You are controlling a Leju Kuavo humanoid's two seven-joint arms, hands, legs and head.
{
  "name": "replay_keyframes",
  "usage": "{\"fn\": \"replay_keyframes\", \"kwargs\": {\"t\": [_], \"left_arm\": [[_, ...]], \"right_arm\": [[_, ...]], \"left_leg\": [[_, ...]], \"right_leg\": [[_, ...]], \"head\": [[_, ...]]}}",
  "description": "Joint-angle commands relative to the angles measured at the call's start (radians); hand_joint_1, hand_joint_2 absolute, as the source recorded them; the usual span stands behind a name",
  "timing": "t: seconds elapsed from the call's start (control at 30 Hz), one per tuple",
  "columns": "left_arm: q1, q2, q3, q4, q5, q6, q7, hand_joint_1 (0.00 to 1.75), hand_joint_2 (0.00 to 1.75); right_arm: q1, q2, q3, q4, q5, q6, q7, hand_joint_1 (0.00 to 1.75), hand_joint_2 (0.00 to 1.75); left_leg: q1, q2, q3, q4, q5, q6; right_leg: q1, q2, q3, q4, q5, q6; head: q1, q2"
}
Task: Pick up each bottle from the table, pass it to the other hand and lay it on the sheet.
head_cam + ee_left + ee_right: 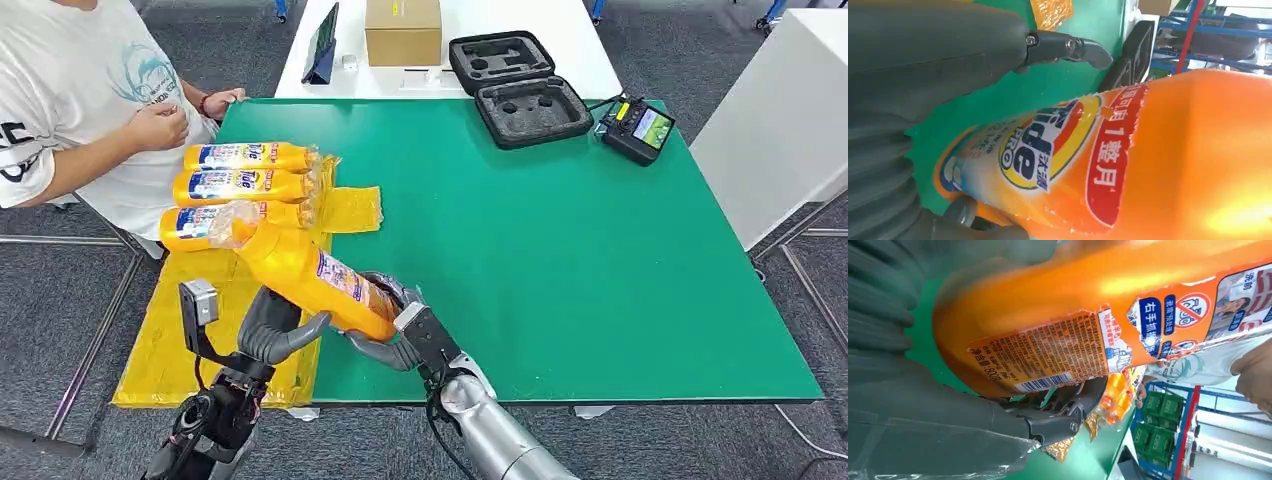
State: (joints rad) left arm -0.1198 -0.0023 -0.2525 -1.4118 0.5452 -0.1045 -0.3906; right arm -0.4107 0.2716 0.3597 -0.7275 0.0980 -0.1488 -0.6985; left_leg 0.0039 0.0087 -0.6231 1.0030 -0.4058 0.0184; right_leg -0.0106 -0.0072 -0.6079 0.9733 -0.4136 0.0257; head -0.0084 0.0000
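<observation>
Orange plastic fills the space between both hands: the bottle (pixel 310 272) sits tilted above the near edge of the table, its cap end raised toward the sheet and its base low between the two hands. The right hand (pixel 400 325) cups the base from underneath, fingers curled around the lower body, so it appears to carry the weight. The left hand (pixel 275 330) reaches up against the bottle's other side; in the left wrist view its thumb and fingers (pixel 1083 47) stand apart on either side of the label without clearly clamping, so I judge it spread and just closing in. That fits a handover midway, with the bottle angled so the receiving hand can take its middle.

Beyond the hands, the yellow sheet (pixel 170 350) lies over the left side of the green table (pixel 560 260). Three bottles (pixel 240 185) already lie side by side at its far end, leaving room nearer for this one. A person (pixel 90 110) sits just beside that end, hands near the row. Farther off are an open black case (pixel 520 85), a cardboard box (pixel 402 30) and a controller (pixel 637 128).
</observation>
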Motion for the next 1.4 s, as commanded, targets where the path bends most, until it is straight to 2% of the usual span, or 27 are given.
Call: {"fn": "replay_keyframes", "kwargs": {"t": [0.03, 0.4, 0.7, 0.87, 0.93, 1.03, 1.07, 1.1, 1.13, 1.17, 1.4], "left_arm": [[0.014, 0.025, -0.082, -0.015, 0.021, -0.034, 0.042, 0.0, 1.75], [0.02, 0.025, -0.093, -0.037, 0.001, -0.032, 0.034, 0.0, 1.75], [-0.05, 0.001, -0.093, 0.013, 0.009, -0.019, 0.048, 0.0, 1.75], [-0.039, 0.0, -0.064, -0.003, 0.025, 0.014, 0.023, 0.0, 1.75], [-0.046, -0.001, -0.055, 0.003, 0.019, 0.041, 0.006, 0.05, 1.75], [-0.057, -0.006, -0.043, 0.009, 0.008, 0.088, -0.014, 0.21, 1.75], [-0.059, -0.007, -0.037, 0.007, 0.001, 0.112, -0.024, 0.35, 1.75], [-0.059, -0.01, -0.029, 0.002, 0.001, 0.131, -0.031, 0.77, 1.75], [-0.059, -0.007, -0.027, -0.001, 0.007, 0.137, -0.03, 1.45, 1.75], [-0.058, -0.006, -0.024, -0.004, 0.003, 0.148, -0.039, 1.71, 1.75], [-0.062, 0.003, -0.023, -0.006, 0.019, 0.157, -0.05, 1.75, 1.75]], "right_arm": [[-0.05, -0.013, 0.015, 0.048, -0.025, -0.011, 0.0, 1.75, 1.75], [-0.048, -0.013, 0.026, 0.055, -0.016, -0.012, 0.023, 1.75, 1.75], [-0.046, 0.041, 0.192, 0.137, 0.119, 0.003, 0.082, 1.75, 1.75], [-0.05, 0.038, 0.238, 0.16, 0.17, 0.006, 0.104, 1.75, 1.75], [-0.059, 0.035, 0.256, 0.17, 0.189, 0.024, 0.115, 1.75, 1.75], [-0.06, 0.039, 0.268, 0.175, 0.203, 0.031, 0.122, 1.75, 1.75], [-0.06, 0.039, 0.273, 0.175, 0.21, 0.033, 0.124, 1.75, 1.75], [-0.06, 0.04, 0.279, 0.176, 0.215, 0.038, 0.125, 1.75, 1.75], [-0.06, 0.042, 0.281, 0.178, 0.217, 0.041, 0.126, 1.75, 1.75], [-0.06, 0.042, 0.281, 0.179, 0.217, 0.041, 0.126, 1.75, 1.75], [-0.07, 0.036, 0.268, 0.19, 0.205, 0.047, 0.115, 1.75, 1.75]], "left_leg": [[0.001, 0.0, 0.005, 0.0, -0.003, -0.001], [0.001, -0.001, 0.005, 0.0, -0.002, -0.001], [0.001, -0.001, 0.004, 0.0, -0.002, -0.001], [0.001, -0.002, 0.004, 0.0, -0.001, -0.001], [0.001, -0.001, 0.003, -0.001, -0.001, -0.001], [0.001, -0.004, 0.005, 0.0, -0.002, -0.001], [0.001, -0.004, 0.007, 0.0, -0.003, -0.001], [0.001, -0.002, 0.003, 0.0, -0.001, -0.001], [0.002, -0.002, 0.005, 0.0, -0.002, -0.001], [0.001, -0.003, 0.006, 0.0, -0.002, -0.001], [0.002, -0.004, 0.005, 0.0, -0.002, -0.001]], "right_leg": [[0.001, 0.001, 0.005, 0.0, -0.002, -0.001], [0.001, 0.0, 0.005, 0.0, -0.002, -0.001], [0.001, 0.0, 0.004, 0.0, -0.002, -0.001], [0.001, -0.001, 0.004, -0.001, -0.002, -0.001], [0.001, -0.001, 0.003, -0.001, -0.001, -0.001], [0.001, -0.002, 0.006, -0.001, -0.003, -0.001], [0.001, -0.002, 0.008, -0.001, -0.004, -0.001], [0.001, -0.001, 0.003, -0.001, -0.001, -0.001], [0.002, -0.001, 0.005, -0.001, -0.002, -0.001], [0.001, -0.001, 0.006, -0.001, -0.003, -0.001], [0.001, -0.002, 0.006, -0.001, -0.003, -0.001]], "head": [[0.0, 0.0], [0.0, 0.0], [0.0, 0.0], [0.0, 0.0], [0.0, 0.0], [-0.001, 0.0], [0.0, 0.0], [0.0, 0.0], [0.0, 0.0], [0.0, 0.0], [0.0, 0.0]]}}
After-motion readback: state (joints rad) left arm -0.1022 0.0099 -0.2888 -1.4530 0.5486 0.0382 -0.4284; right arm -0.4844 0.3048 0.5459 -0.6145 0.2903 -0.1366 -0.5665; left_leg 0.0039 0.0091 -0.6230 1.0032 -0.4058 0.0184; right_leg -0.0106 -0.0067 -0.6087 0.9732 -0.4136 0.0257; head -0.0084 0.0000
